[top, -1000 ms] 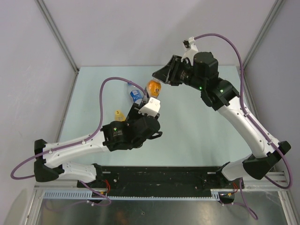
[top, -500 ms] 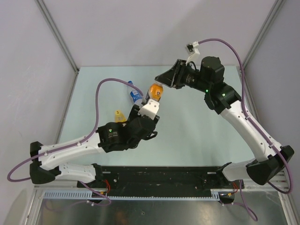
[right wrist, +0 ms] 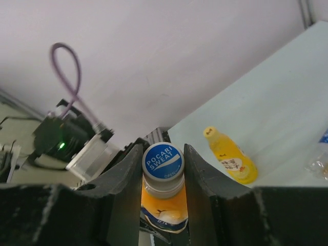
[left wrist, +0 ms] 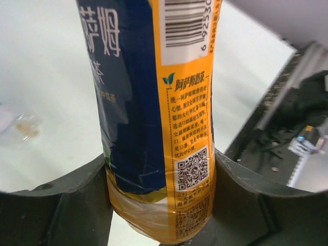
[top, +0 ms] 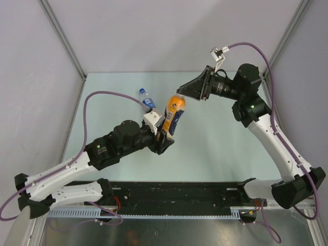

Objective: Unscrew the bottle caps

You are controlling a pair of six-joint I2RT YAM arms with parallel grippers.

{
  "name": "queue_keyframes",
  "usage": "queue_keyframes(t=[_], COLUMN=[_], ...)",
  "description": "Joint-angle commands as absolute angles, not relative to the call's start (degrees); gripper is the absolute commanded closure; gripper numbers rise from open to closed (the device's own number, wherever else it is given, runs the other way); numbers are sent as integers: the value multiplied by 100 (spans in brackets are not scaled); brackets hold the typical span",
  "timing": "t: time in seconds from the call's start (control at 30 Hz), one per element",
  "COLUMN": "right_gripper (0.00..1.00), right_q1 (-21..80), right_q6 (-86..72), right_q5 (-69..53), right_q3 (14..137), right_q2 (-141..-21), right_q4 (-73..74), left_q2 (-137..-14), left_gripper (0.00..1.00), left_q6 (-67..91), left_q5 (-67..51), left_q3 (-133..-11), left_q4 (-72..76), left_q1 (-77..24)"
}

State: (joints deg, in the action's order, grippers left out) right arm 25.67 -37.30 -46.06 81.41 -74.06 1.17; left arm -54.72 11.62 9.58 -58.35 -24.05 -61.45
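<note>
Cap (right wrist: 163, 161), blue-topped, sits on the orange bottle (left wrist: 154, 102), which is clamped low by the left claw (left wrist: 161, 195) above the table (top: 215, 133). The cap is pinched by the right claw (right wrist: 163, 154). Compared with 1 second ago, the bottle is tilted over. Farther back, a clear bottle (top: 146, 100) lies.
</note>
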Motion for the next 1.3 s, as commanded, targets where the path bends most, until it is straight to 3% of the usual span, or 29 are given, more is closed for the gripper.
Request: queue_keyframes(t=[0.0,0.23,0.43,0.67,0.87,1.0,1.2,1.27], right_gripper=[100,100,100,100,97,70,18,6], right_q1=[2516,2581,2926,3136,3089,2997,2832,2760], right_q6=[-3709,-3945,-3864,-3442,-3469,-3472,-3349,-3360], right_q5=[-5509,-6342,-6974,-7141,-7012,-6918,-6704,-6618], right_q3=[8051,7742,7617,7612,7616,7614,7614,7614], right_q2=[-7054,-6889,-6804,-6693,-6634,-6566,-6531,-6526], right_q4=[-727,-1771,-2313,-2154,-2140,-2088,-1775,-1705], left_q2=[-5117,-5134,-4962,-5017,-4893,-4770,-4870,-4911], left_gripper=[100,100,100,100,100,100,100,100], left_q6=[985,1102,1583,1762,1795,1784,1536,1507], left_q5=[-1233,-3361,-4814,-5067,-4599,-3761,-2920,-2833], left_q3=[-5632,-5580,-5154,-5057,-4894,-4870,-5084,-5101], left_q4=[-1249,-508,1117,1410,1400,1106,285,214], left_q1=[-5873,-5793,-5781,-5775,-5730,-5610,-5553,-5548])
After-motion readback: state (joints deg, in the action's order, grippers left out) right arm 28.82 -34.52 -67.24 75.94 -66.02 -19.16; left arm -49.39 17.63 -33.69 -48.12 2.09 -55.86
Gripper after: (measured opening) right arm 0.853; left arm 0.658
